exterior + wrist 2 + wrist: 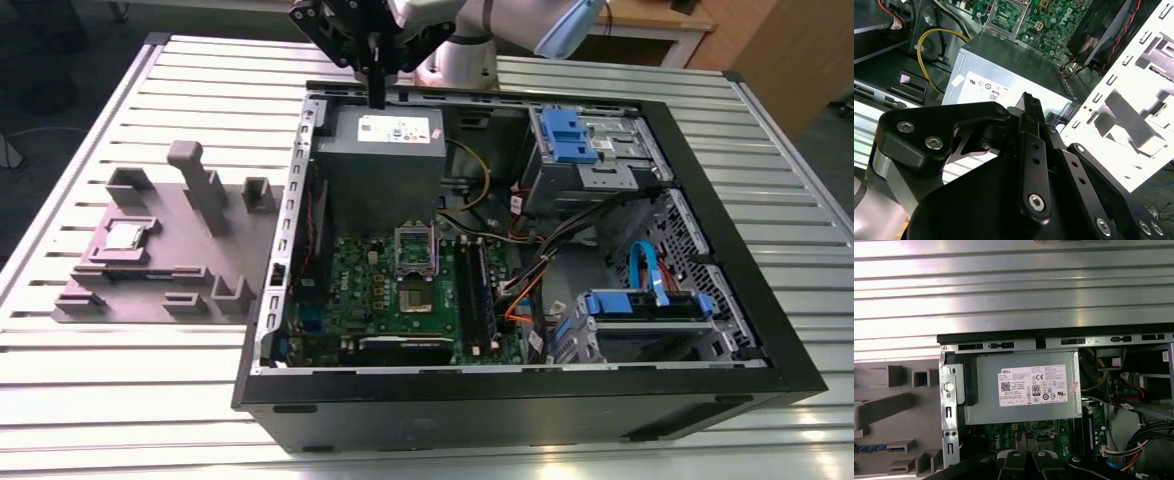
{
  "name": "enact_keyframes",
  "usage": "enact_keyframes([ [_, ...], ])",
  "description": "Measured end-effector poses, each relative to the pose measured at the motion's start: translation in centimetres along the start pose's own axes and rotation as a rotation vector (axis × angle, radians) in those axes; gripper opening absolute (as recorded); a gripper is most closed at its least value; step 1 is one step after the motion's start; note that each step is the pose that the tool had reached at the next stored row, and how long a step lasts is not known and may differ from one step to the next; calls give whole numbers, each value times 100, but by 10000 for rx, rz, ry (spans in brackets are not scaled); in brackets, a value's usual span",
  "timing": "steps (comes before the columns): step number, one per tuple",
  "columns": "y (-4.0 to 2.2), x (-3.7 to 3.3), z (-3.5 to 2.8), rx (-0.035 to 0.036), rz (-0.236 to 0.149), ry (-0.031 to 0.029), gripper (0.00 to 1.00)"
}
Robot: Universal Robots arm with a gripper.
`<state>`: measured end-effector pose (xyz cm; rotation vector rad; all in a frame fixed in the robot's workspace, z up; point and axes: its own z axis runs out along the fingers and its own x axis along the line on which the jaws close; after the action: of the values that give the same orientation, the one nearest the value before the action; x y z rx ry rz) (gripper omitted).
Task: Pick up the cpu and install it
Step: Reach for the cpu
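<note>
The cpu (pixel 127 236), a small silver square, lies flat in a recess of the grey-mauve tray (pixel 160 285) at the exterior view's left, outside the computer case. My gripper (pixel 378 102) hangs over the far edge of the open case, above the grey power supply (pixel 380 150), well away from the cpu. Its fingers are pressed together with nothing between them, as both wrist views show (pixel 1028 98) (pixel 1021 436). The metal socket frame (pixel 416 262) stands on the green motherboard (pixel 387 300) in the middle of the case.
The black case (pixel 534 390) lies open on a slatted metal table (pixel 120 400). Inside are blue drive bays (pixel 581 135), cables (pixel 534 270) and the labelled power supply (pixel 1026 390). The tray (pixel 894 405) carries upright blocks (pixel 200 185).
</note>
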<state>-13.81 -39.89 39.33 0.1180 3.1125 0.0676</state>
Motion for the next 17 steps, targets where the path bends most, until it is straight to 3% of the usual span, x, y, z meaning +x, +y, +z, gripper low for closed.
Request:
enact_keyframes([
  [17,-3,42,-1,0,0,0,11],
])
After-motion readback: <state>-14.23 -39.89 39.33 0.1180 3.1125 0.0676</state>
